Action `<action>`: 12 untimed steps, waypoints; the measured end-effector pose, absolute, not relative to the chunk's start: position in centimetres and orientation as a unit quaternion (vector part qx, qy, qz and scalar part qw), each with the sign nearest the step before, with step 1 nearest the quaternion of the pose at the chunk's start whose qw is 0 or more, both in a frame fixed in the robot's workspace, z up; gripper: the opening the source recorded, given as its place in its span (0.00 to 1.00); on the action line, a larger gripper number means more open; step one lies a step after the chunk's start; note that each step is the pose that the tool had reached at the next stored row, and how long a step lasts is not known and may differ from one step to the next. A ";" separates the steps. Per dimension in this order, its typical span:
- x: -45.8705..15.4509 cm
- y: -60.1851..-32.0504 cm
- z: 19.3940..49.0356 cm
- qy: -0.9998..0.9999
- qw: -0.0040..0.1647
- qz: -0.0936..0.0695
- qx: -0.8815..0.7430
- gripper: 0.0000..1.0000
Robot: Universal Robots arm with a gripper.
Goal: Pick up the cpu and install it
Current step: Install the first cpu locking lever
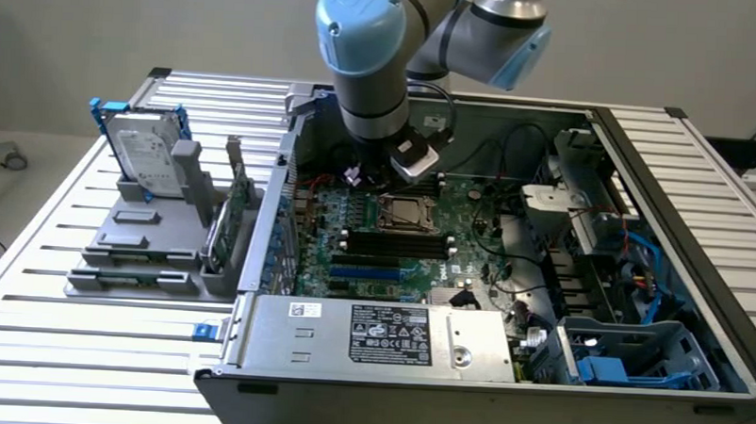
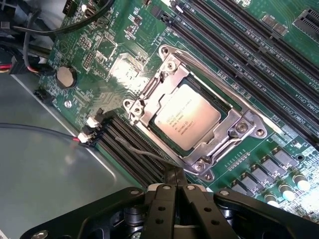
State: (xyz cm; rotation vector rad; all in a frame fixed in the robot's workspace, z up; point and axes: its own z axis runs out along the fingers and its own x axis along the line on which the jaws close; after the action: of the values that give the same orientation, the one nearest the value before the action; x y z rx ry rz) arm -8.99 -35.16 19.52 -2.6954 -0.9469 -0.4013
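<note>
Exterior view: closed, empty tool [image 1: 402, 175] at socket's [image 1: 381, 212] 12 o'clock; dipping could scrape the seated cpu [image 2: 187, 115] or board [image 1: 472, 232].

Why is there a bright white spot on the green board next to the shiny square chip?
Wrist view: light bounces off the green board beside the socket and washes that patch out to white; the cpu has a metal top that gleams pale too. Exterior view: the inside of the computer case looks dim and shadowy next to the brightly lit table slats.
</note>
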 end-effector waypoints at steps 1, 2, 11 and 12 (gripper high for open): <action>-8.9 -35.2 19.5 -0.326 0.128 -0.138 -0.927 0.11; -8.9 -35.2 19.5 -0.326 0.128 -0.138 -0.927 0.11; -8.6 -35.2 19.3 -0.325 0.128 -0.138 -0.927 0.11; -8.6 -35.2 19.3 -0.324 0.128 -0.138 -0.927 0.11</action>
State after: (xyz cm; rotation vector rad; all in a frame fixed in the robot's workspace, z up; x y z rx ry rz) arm -8.56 -35.16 19.32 -2.6969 -0.9436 -0.4019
